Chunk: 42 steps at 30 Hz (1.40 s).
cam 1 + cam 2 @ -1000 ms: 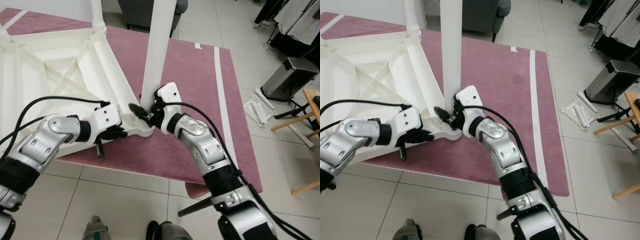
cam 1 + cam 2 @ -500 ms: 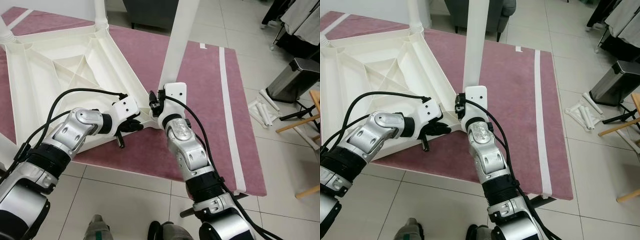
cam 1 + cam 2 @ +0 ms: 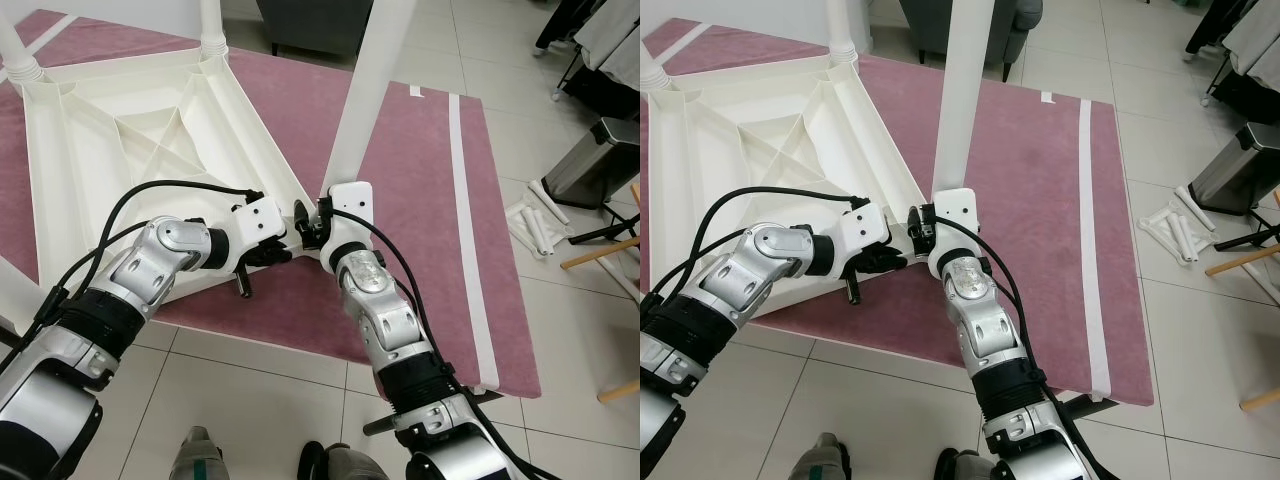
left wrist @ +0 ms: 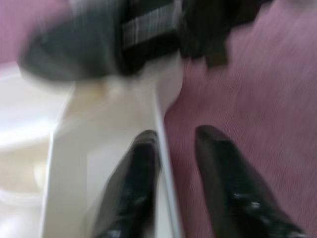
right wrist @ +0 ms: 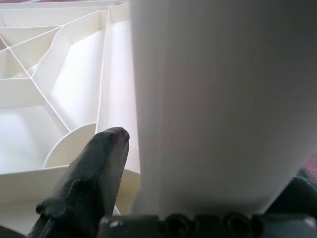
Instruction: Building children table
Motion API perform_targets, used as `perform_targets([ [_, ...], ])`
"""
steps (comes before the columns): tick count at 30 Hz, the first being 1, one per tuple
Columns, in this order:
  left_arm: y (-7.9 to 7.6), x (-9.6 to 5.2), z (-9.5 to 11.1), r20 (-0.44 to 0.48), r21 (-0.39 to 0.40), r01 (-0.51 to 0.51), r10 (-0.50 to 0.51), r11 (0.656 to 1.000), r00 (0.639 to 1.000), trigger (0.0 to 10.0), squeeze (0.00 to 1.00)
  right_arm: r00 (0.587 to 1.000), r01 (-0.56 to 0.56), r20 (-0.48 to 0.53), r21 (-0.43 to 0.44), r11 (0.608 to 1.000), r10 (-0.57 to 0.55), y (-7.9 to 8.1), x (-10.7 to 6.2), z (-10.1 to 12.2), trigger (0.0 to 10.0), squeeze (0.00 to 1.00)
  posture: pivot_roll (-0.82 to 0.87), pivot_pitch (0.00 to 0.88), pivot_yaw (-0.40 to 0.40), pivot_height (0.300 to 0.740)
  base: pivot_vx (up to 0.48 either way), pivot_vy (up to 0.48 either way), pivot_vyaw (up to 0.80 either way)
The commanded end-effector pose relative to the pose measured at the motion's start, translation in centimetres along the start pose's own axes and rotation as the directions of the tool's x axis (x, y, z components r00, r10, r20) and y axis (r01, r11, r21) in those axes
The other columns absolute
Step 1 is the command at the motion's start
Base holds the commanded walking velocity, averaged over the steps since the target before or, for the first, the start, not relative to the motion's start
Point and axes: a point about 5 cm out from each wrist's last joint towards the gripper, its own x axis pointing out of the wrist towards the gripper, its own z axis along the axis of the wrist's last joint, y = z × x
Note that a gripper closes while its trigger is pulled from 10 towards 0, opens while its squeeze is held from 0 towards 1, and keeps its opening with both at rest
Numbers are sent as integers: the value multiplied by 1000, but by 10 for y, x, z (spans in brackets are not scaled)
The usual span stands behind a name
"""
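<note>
Since a second ago, right gripper point(image 3: 305, 222) turned a little at the near side of the table leg point(image 3: 962, 95), fingers now clamped around its base. Leg standing at the near corner of the upturned white table point(image 3: 130, 140) on the purple rug point(image 3: 420, 180). Left gripper point(image 4: 173, 168) apart, straddling the corner's rim.
</note>
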Motion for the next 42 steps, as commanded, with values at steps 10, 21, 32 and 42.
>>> perform_targets([
  [10, -7, -28, 18, 161, -19, -127, 128, 992, 979, 10000, 0, 964, -246, 118, 38, 969, 240, -16, -36, 16, 10000, 0, 218, 114, -54, 740, 0, 0, 0],
  [21, -30, -55, -4, 76, -50, -269, 273, 962, 959, 10000, 0, 976, -212, 61, 16, 977, 210, -41, -70, -4, 10000, 0, 207, 85, -47, 740, 0, 0, 0],
  [32, -32, -62, -8, 6, -247, -624, 645, 741, 764, 10000, 0, 976, -212, 60, 92, 973, 207, -49, -96, -10, 10000, 0, 202, 0, -11, 740, 0, 0, 0],
  [42, -19, -49, -14, 14, -270, -690, 719, 672, 695, 10000, 0, 972, -232, 58, 132, 964, 227, -31, -82, -19, 10000, 0, 184, 0, -43, 740, 0, 0, 0],
])
